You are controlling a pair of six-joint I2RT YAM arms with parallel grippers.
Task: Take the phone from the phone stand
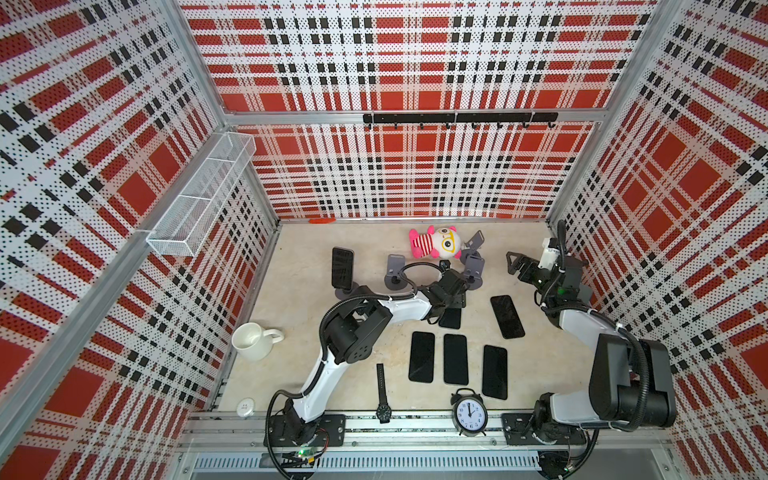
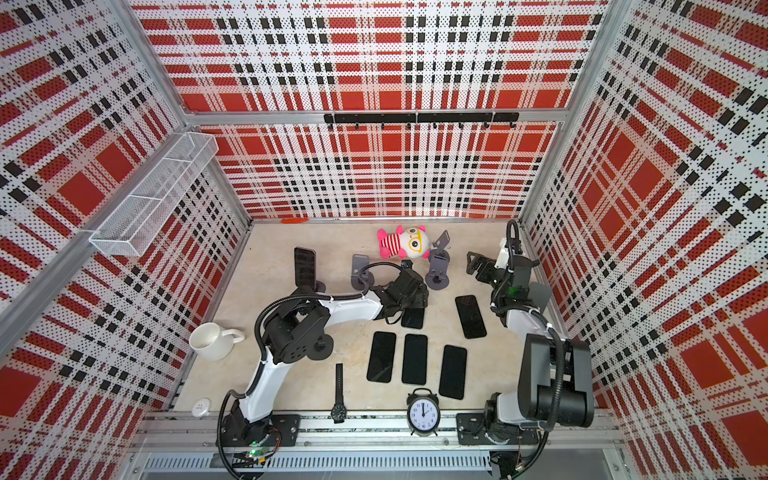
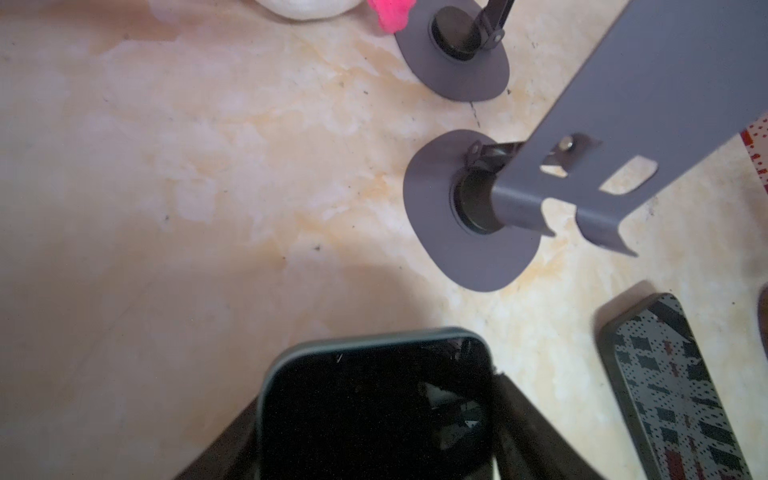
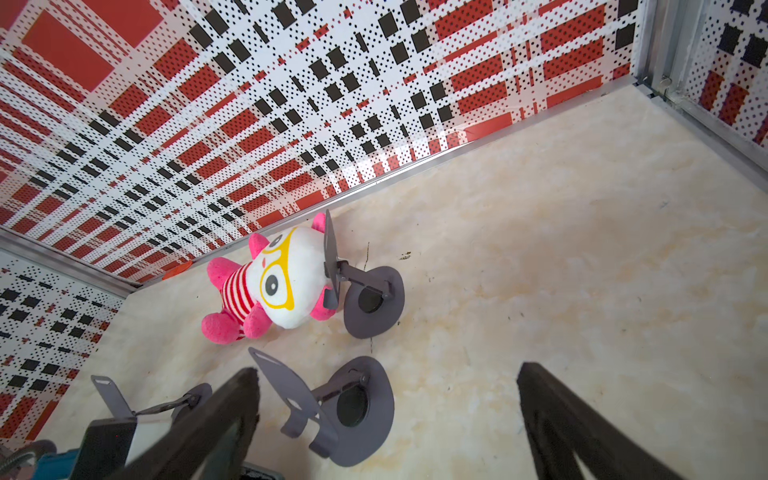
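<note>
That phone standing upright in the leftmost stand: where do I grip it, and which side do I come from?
Pinch the upright phone across its two long edges, near the top, coming down from above. It stands in portrait with its lower end seated in the phone stand, so the upper half is free and the edges are exposed.

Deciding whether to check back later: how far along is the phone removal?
Done: four phones lie flat on the table. In hand: the left gripper clamps a fifth phone. Left: one phone stands in the leftmost stand; the right gripper is open.
</note>
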